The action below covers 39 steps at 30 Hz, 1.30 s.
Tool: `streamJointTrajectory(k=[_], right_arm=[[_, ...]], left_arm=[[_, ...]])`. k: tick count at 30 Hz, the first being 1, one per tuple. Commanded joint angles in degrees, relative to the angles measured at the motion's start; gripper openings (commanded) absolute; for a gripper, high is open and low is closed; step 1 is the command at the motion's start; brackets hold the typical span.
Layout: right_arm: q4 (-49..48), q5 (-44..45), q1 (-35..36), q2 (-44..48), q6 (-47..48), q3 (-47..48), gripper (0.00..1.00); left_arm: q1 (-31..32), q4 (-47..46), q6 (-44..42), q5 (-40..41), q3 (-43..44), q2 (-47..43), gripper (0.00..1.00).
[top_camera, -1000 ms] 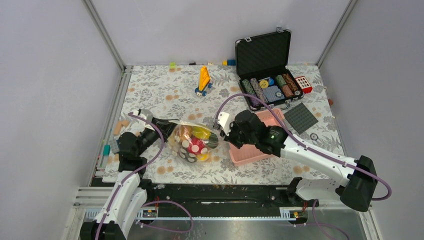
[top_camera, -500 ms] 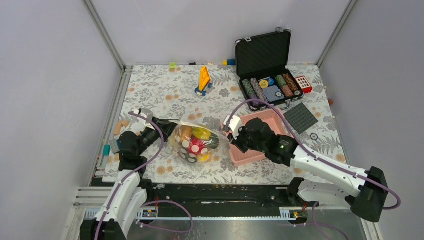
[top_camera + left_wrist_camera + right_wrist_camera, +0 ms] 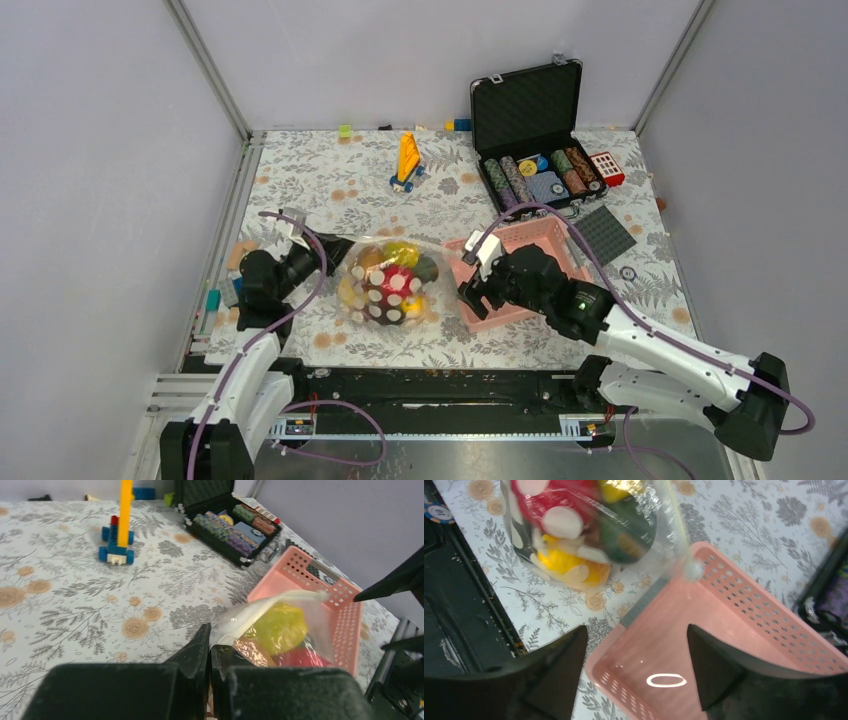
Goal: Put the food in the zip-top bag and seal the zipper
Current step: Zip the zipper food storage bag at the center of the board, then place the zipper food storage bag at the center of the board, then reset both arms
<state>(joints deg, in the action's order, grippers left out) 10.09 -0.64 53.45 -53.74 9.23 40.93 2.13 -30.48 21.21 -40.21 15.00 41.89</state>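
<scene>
The zip-top bag (image 3: 388, 284), clear with pale dots, lies mid-table and holds the food (image 3: 392, 280): red, yellow and dark green pieces. My left gripper (image 3: 330, 250) is shut on the bag's left top corner, where the zipper (image 3: 420, 242) strip begins. The left wrist view shows the jaws (image 3: 210, 640) pinching that clear edge, with yellow food (image 3: 280, 626) behind it. My right gripper (image 3: 478, 285) hangs open over the pink basket's near-left corner with nothing between its fingers (image 3: 559, 665). From the right wrist, the bag (image 3: 589, 525) is off to the upper left, apart from the gripper (image 3: 637, 630).
The pink basket (image 3: 520, 240) sits right of the bag, touching its side. Behind it stand an open black case of poker chips (image 3: 540, 180) and a grey baseplate (image 3: 602, 236). A yellow-and-blue toy (image 3: 408, 160) is at the back. Small blocks (image 3: 240, 255) lie at the left edge.
My right gripper let go of the bag's right end, opened wide and drew back right over the basket. The bag slumped into a rounder heap. The left gripper kept its hold.
</scene>
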Motion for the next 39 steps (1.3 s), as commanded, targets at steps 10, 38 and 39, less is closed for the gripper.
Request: streamJointTrajectory(k=[10, 38, 39], right_arm=[[-1.0, 34.2, -0.6, 13.2, -19.3, -4.8, 1.0], [29.6, 39.2, -28.8, 25.5, -37.7, -1.4, 1.0], [29.1, 39.0, -28.8, 26.0, -37.8, -1.9, 1.0]], left_arm=[[-1.0, 18.5, 3.0, 26.9, 13.3, 5.3, 0.04], [-1.6, 56.9, 18.2, 46.7, 23.5, -7.4, 0.99], [-1.6, 57.2, 18.0, 46.7, 23.6, -7.8, 0.99]])
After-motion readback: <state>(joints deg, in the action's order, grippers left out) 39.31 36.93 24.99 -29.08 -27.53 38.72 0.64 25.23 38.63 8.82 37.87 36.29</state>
